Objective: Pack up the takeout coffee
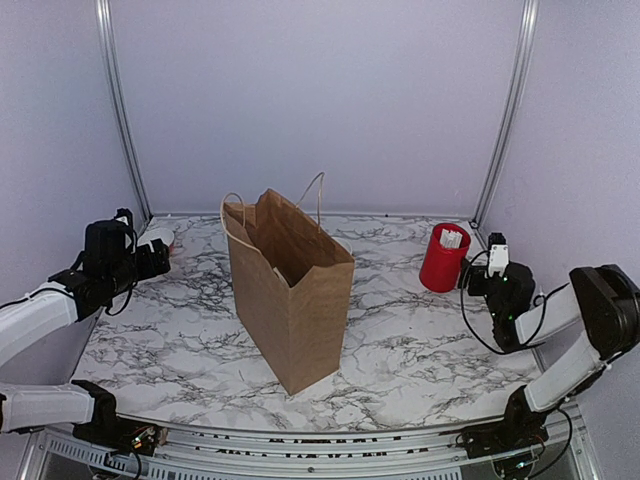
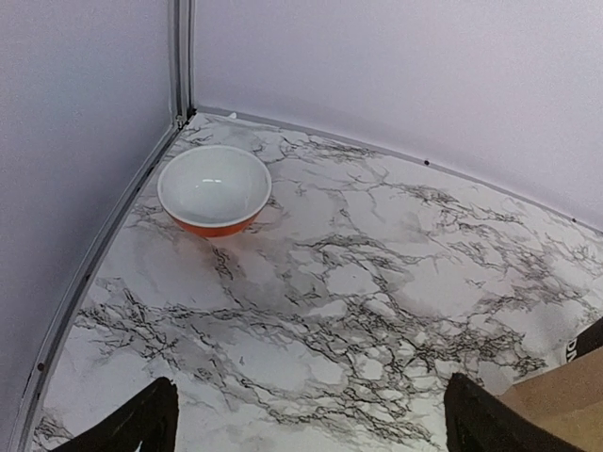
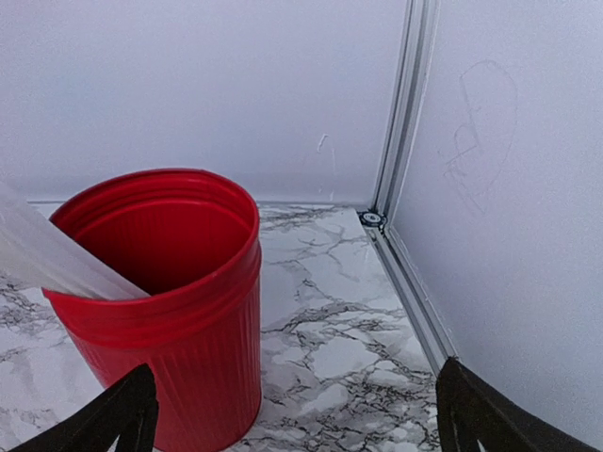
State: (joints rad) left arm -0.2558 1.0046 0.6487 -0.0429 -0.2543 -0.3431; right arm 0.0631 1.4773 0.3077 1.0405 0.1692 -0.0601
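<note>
Marble-patterned counter (image 1: 400, 340), white veined with grey and black, fills the floor of a pale lilac booth, with both arm bases bolted along its near edge. Closest to them stands the brown paper bag (image 1: 290, 300), upright at the middle of the counter, its mouth open and its twisted paper handles (image 1: 318, 190) raised at the far rim. Left of the bag and well apart from it, the left end effector (image 2: 311, 428) hangs above bare counter with its black fingers (image 2: 141, 424) spread wide and nothing between them. Right of the bag, also well apart, the right end effector (image 3: 301, 424) is likewise fully spread and grips nothing. Just beyond it, far to the right of the bag, stands the red cup (image 1: 444, 258), upright, ribbed, with white sticks (image 1: 452, 239) leaning inside. Farther back on the bag's left, toward the far left corner, sits an orange bowl (image 2: 214, 188) with a white inside, upright. In the left wrist view a dark sliver (image 2: 589, 339) with a white mark shows at the frame edge just beyond the bag's corner; whether that is the takeout coffee cannot be told, and the cup cannot be made out anywhere else around the bag
</note>
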